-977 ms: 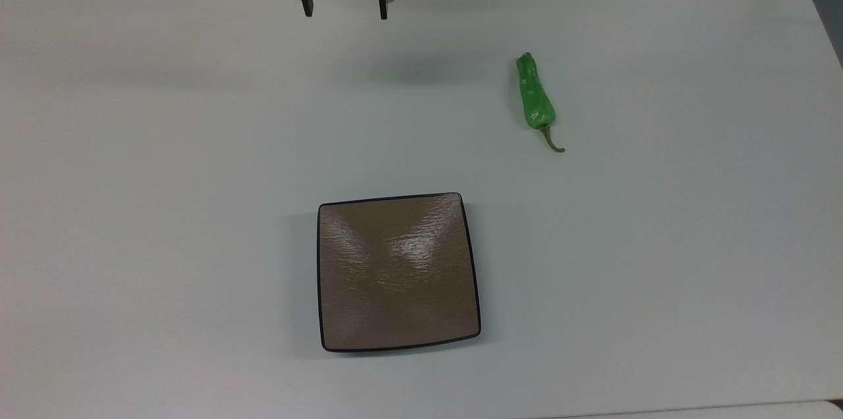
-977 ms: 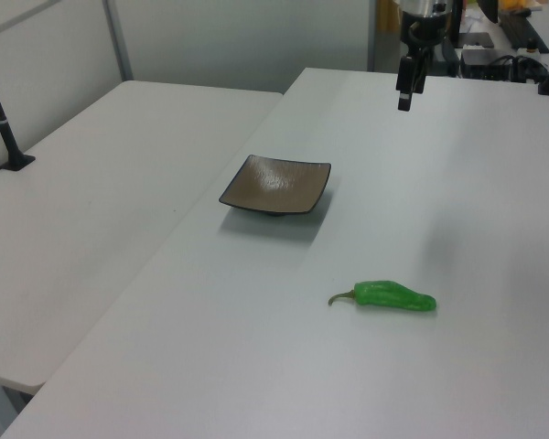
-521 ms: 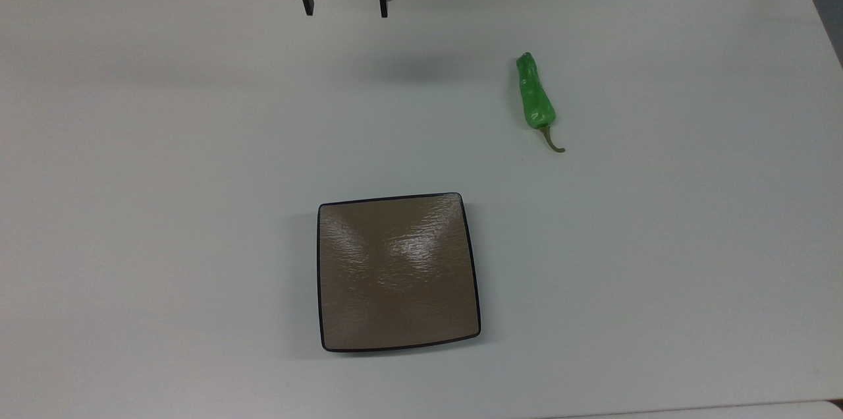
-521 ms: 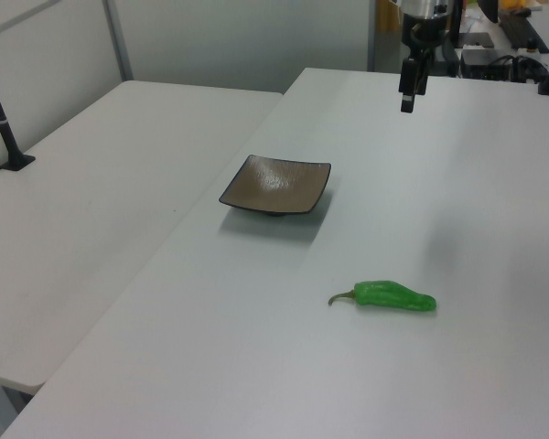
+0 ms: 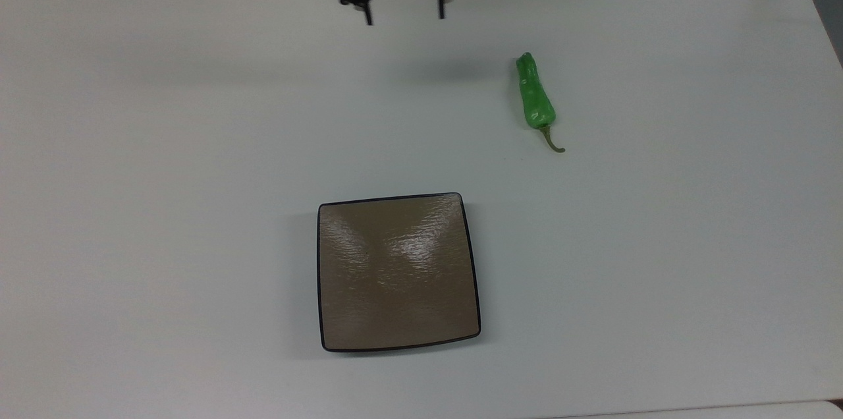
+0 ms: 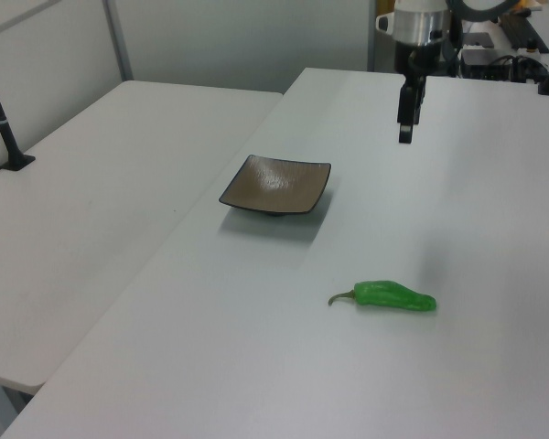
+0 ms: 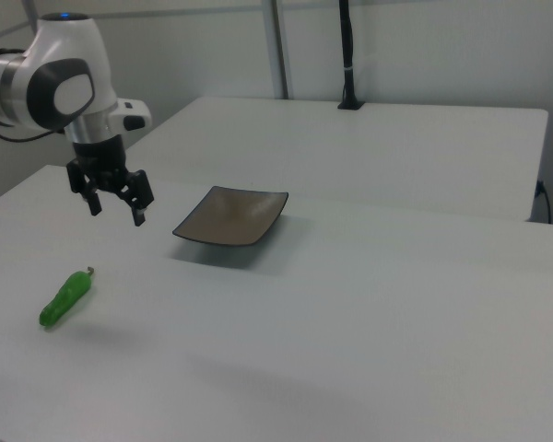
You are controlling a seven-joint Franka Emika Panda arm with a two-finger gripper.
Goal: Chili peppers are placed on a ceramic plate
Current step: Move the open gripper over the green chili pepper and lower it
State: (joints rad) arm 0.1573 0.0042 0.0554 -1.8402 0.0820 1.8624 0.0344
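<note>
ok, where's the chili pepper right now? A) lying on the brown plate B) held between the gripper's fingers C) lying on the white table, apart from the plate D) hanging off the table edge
C: the chili pepper lies flat on the white table, well clear of the ceramic plate, which holds nothing, while the gripper hangs open above the table with nothing between its fingers.

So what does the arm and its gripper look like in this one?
The arm has rounded white housings with dark grey joint sections and a small blue light on top. A silvery-white cylindrical wrist leads to the black gripper, whose body is angular, with small pale dots on its face and two thin black fingers.
</note>
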